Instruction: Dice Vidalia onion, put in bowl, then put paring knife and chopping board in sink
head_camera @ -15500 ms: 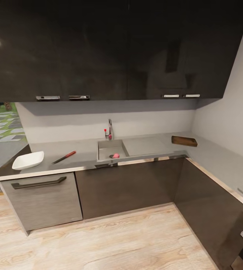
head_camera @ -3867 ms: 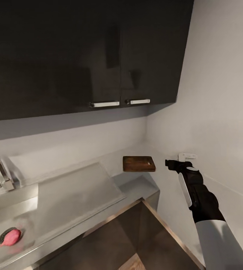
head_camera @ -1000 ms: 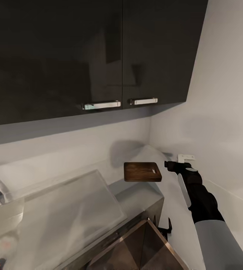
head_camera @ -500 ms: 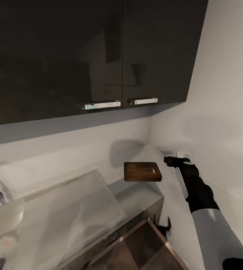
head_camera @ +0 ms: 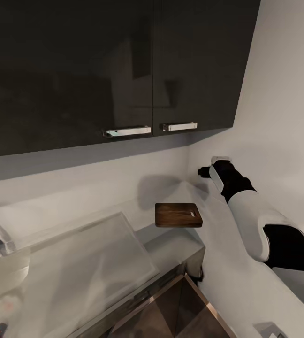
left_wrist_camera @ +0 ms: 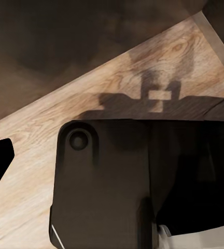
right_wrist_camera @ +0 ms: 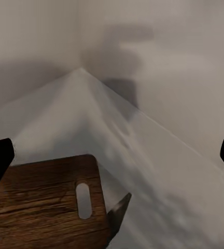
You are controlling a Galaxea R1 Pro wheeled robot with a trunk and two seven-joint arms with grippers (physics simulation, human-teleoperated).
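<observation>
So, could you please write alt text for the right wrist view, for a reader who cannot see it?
A dark brown chopping board with a slot-shaped handle hole lies on the grey countertop near the corner where two pale walls meet. The two dark tips of the open right claw show at opposite edges of the picture, above the board and not touching it.

the chopping board, below and just ahead of the right pincer, is dark brown wood with a clear streaky grain and a dull finish. the countertop under that pincer looks smooth, matt grey. the wall beside it is flat matt grey too. the upper cabinets above are glossy black, with shiny chrome bar handles. the drainboard far off to the side is brushed steel with a soft sheen. under the left arm the floor is pale grained wood.
</observation>
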